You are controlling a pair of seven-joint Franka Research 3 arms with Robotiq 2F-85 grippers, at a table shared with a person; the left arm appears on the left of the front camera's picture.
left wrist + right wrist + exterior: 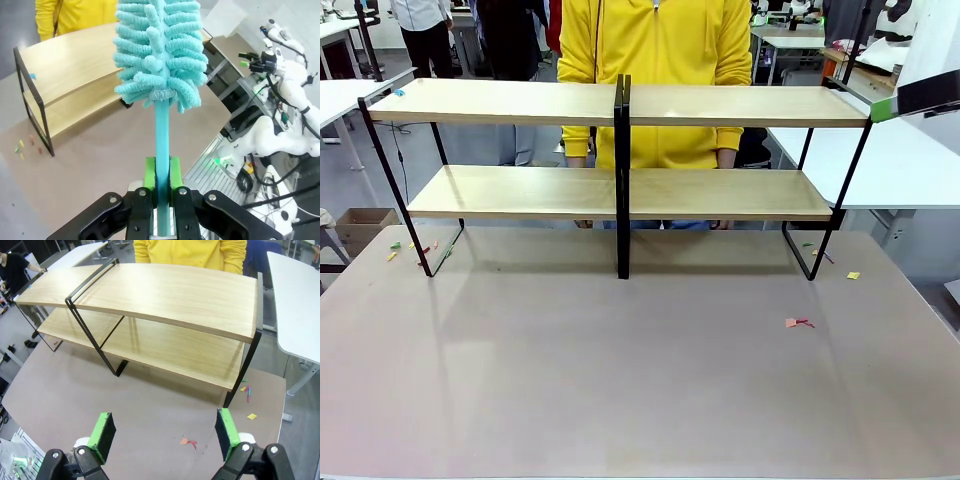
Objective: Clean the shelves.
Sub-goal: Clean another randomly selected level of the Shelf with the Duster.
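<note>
The shelves stand on the far half of the grey-brown table, and a person in a yellow top is just behind them. In the left wrist view the left gripper is closed narrow on the handle of a teal fluffy duster, whose head covers part of the shelves. In the right wrist view the right gripper is spread wide and holds nothing, in front of the shelves. Small coloured paper scraps lie near the shelves' feet.
</note>
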